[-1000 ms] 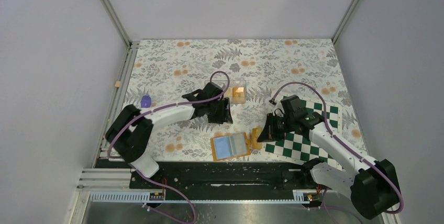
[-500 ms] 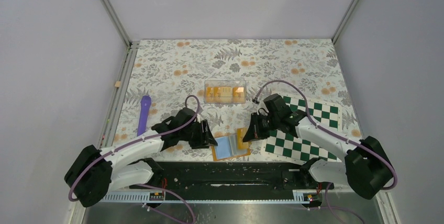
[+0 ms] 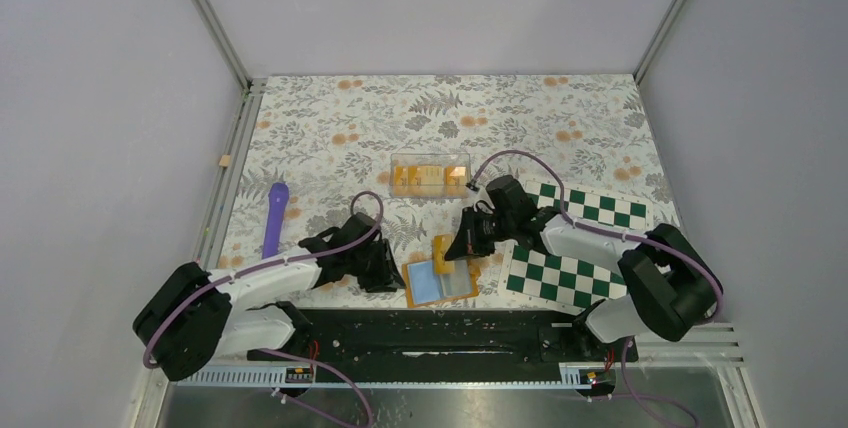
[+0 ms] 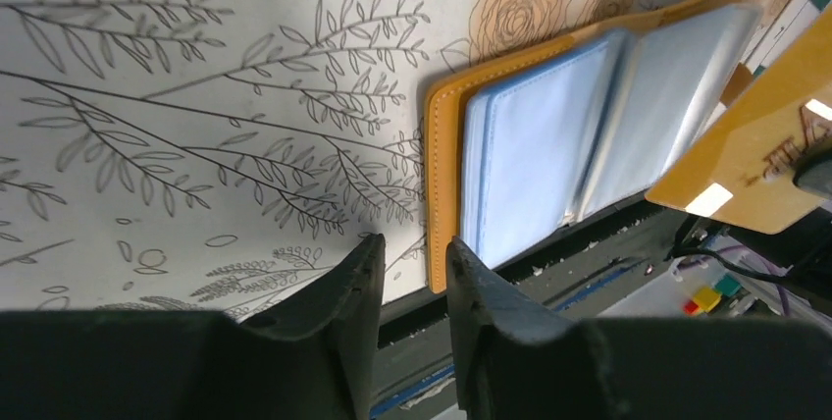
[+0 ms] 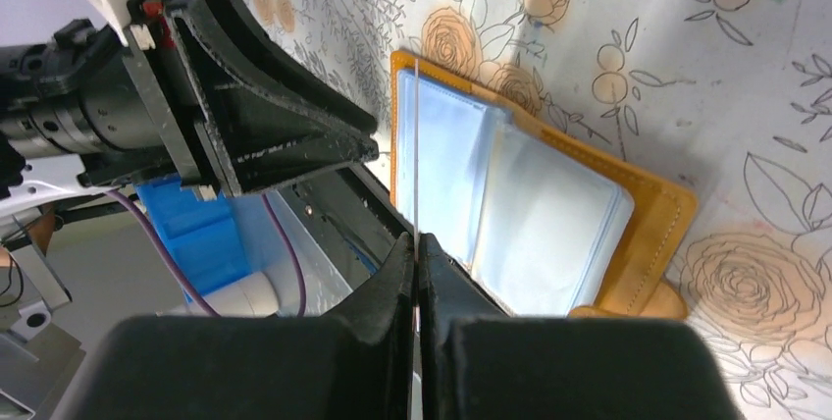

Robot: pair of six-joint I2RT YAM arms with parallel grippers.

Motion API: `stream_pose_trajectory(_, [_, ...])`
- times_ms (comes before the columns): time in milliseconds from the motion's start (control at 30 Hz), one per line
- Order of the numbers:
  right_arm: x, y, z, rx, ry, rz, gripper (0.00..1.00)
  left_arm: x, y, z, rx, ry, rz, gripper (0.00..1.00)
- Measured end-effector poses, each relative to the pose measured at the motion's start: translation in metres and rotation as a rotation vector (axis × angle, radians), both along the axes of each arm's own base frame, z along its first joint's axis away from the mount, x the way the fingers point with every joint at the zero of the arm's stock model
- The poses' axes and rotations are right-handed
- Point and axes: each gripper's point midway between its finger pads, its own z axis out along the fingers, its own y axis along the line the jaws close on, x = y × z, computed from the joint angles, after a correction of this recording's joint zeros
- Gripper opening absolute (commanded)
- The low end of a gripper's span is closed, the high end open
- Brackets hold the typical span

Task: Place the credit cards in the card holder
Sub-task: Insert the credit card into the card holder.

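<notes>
The card holder (image 3: 428, 286) lies open near the table's front edge, orange cover down and light-blue pockets (image 4: 530, 145) up. My right gripper (image 3: 456, 247) is shut on one orange credit card (image 3: 441, 249), held on edge just above the holder's middle. In the right wrist view that card (image 5: 416, 145) shows as a thin line running out from the gripper (image 5: 417, 243). My left gripper (image 4: 412, 248) sits low at the holder's near-left corner (image 4: 443, 184), jaws a little apart with nothing clamped between them. More credit cards (image 3: 430, 178) lie in a clear box.
The clear plastic box (image 3: 431, 162) stands behind the holder. A green-and-white chequered board (image 3: 580, 248) lies to the right, under the right arm. A purple object (image 3: 273, 216) lies at the left. The black base rail (image 3: 430, 333) runs just in front of the holder.
My left arm has pulled back from the clear box to the holder's left corner, and its jaws have narrowed. My right gripper has carried the card leftward over the open holder.
</notes>
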Motion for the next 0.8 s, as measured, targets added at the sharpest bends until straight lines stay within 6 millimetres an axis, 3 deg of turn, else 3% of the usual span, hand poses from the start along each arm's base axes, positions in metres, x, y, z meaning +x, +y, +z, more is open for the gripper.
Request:
stream_pose_trajectory(533, [0.003,0.000,-0.029,-0.049,0.022,0.012,0.00,-0.004,-0.022,-0.006,0.045,0.012,-0.049,0.23])
stream_pose_trajectory(800, [0.003,-0.006,-0.040,-0.082,0.000,0.026,0.00,-0.004,-0.028,-0.007,0.050,0.012,-0.054,0.14])
